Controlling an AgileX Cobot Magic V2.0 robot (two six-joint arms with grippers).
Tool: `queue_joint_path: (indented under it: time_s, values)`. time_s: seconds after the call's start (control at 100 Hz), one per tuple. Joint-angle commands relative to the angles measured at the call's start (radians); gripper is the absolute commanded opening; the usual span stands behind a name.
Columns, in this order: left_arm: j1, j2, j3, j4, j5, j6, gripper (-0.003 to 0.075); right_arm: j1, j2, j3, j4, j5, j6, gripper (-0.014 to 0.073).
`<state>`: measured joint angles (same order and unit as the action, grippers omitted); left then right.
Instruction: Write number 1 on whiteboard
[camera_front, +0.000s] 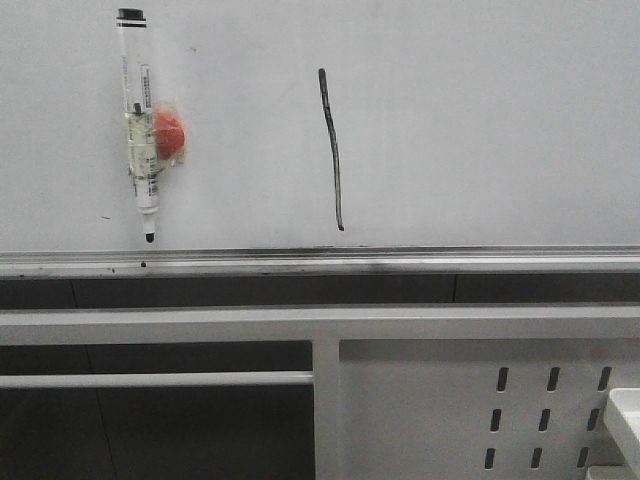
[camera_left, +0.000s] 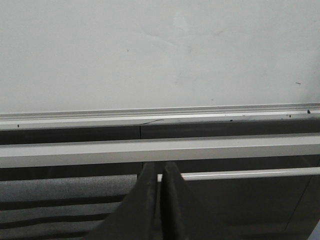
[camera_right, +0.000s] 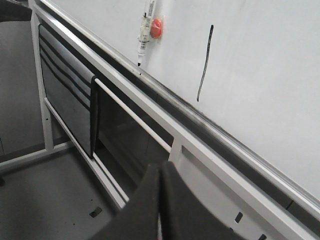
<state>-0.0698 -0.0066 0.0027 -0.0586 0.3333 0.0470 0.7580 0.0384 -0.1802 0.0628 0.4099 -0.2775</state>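
Note:
The whiteboard (camera_front: 480, 120) fills the upper front view, with a silver ledge (camera_front: 320, 262) along its lower edge. The number 1 (camera_front: 332, 148) is a thin, slightly wavy black stroke near the middle; it also shows in the right wrist view (camera_right: 205, 62). A marker pen (camera_front: 139, 125) hangs tip down at the board's left, taped to a red magnet (camera_front: 168, 134); it also shows in the right wrist view (camera_right: 145, 31). My left gripper (camera_left: 159, 167) is shut and empty, below the ledge. My right gripper (camera_right: 160, 167) is shut and empty, back from the board. Neither gripper shows in the front view.
A white metal frame (camera_front: 320, 325) with a crossbar and slotted holes (camera_front: 545, 418) stands below the board. A dark grey fabric panel (camera_right: 65, 85) hangs on the frame's left part. A grey floor (camera_right: 45, 195) lies under the right arm.

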Motion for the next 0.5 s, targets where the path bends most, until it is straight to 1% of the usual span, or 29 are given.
queue_joint_path:
  time_s: [0.0,0.49]
  values:
    - [0.001,-0.021,0.036,0.014,-0.053,0.001,-0.0020,-0.007,0.010,-0.028,-0.007,-0.084,-0.001,-0.0069]
    - [0.001,-0.021,0.036,0.009,-0.056,0.001,-0.0020,-0.007,0.010,-0.028,-0.007,-0.084,-0.001,-0.0069]
